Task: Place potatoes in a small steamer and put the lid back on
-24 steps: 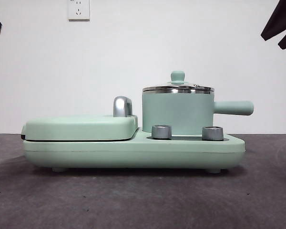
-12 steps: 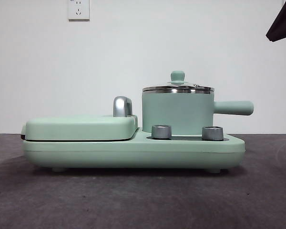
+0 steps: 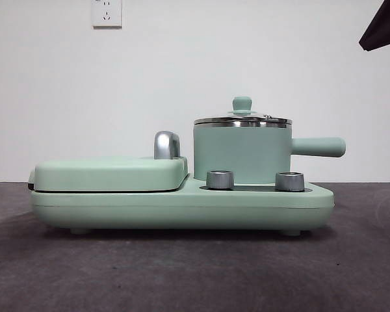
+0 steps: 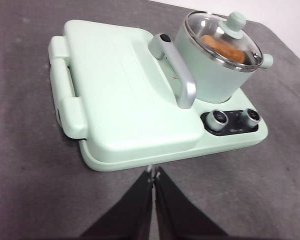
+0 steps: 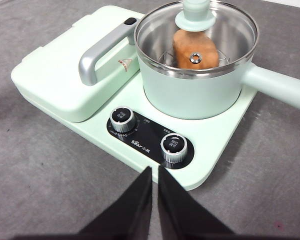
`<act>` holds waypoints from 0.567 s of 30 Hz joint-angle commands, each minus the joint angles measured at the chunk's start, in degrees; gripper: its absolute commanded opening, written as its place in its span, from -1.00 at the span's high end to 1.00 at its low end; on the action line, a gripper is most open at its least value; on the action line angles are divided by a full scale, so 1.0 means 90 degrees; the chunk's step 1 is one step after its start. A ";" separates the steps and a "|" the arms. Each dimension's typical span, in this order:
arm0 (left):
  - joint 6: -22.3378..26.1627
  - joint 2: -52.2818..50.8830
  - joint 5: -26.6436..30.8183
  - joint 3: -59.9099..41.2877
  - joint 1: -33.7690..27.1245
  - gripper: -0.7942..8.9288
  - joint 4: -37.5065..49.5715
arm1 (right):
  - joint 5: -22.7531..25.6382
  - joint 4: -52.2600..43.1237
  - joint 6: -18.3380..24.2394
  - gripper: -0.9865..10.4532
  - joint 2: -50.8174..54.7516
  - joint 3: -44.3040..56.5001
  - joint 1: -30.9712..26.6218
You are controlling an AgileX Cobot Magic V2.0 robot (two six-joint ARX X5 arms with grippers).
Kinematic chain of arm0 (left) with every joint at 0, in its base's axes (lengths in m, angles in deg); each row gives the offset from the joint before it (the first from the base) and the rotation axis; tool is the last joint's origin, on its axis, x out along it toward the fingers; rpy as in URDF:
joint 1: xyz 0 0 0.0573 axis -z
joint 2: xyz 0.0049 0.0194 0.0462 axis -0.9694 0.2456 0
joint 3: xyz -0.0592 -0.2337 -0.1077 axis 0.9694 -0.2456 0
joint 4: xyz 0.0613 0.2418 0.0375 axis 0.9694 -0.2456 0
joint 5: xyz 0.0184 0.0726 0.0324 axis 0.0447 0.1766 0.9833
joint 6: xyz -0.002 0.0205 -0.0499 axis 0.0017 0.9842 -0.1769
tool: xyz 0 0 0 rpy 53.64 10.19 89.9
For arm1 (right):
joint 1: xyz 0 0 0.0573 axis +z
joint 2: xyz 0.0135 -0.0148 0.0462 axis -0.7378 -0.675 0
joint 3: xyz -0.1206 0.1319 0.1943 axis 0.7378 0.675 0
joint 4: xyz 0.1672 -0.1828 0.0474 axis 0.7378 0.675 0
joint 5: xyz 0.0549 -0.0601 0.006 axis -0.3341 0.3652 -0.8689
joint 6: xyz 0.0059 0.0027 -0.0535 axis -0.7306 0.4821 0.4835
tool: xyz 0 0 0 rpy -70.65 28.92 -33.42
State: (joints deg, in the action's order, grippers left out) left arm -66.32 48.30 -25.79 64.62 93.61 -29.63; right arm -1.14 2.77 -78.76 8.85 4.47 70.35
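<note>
Potato (image 5: 195, 49) sits inside the small steamer (image 3: 242, 156), on the right of the base; lid (image 5: 196, 37) seated on the rim. Task looks complete. Left gripper (image 4: 153, 172) and right gripper (image 5: 155, 172) both clenched, empty, well apart from the pot. Best move: retreat high, avoid the side handle (image 3: 318, 147).

Mint-green cylindrical steamer pot (image 3: 242, 155) with steel rim; clear glass lid (image 5: 196, 37) with mint-green knob; orange-brown wrinkled potato (image 5: 195, 50); black control panel (image 5: 150, 138) with silver dials.
</note>
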 commanded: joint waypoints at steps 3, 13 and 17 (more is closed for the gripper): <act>0.0782 -0.0505 0.0102 -0.0777 -0.0469 0.82 0.0867 | -0.0005 -0.0068 -0.0017 0.80 -0.0024 -0.0017 0.0034; 0.0784 -0.2225 0.0933 -0.3016 -0.1566 0.82 0.2504 | -0.0002 -0.0073 -0.0017 0.80 -0.0024 -0.0017 0.0034; 0.0789 -0.2693 0.0930 -0.3487 -0.1746 0.82 0.2713 | -0.0002 -0.0080 -0.0017 0.80 -0.0024 -0.0017 0.0034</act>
State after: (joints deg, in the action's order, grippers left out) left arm -59.81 24.67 -17.57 33.45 78.02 -6.55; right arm -1.14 2.73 -78.76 8.85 4.47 70.35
